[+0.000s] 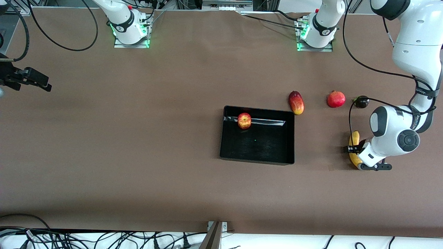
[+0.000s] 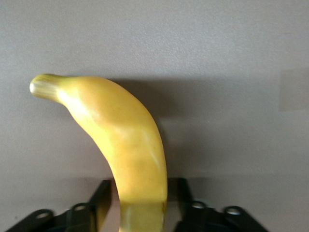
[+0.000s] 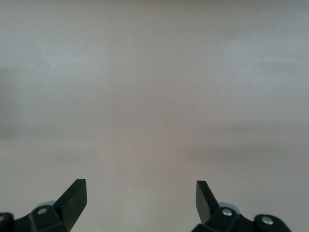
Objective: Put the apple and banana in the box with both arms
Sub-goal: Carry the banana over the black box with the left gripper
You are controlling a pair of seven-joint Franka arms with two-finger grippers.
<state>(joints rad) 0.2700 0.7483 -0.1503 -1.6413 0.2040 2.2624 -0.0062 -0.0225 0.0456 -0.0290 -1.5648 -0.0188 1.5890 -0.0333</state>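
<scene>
At the left arm's end of the worktop [image 1: 138,155], the left claw [image 2: 140,205] is closing around the banana [image 2: 125,145] lying there. Inside the box [image 1: 258,159] lies the apple [image 1: 244,120]. Over bare worktop, the waiting right claw [image 3: 141,195] has its fingers spread wide.

Glossy black plastic box [image 1: 256,152], smooth waxy banana [image 2: 130,145], matt brown table covering [image 1: 138,138]
</scene>
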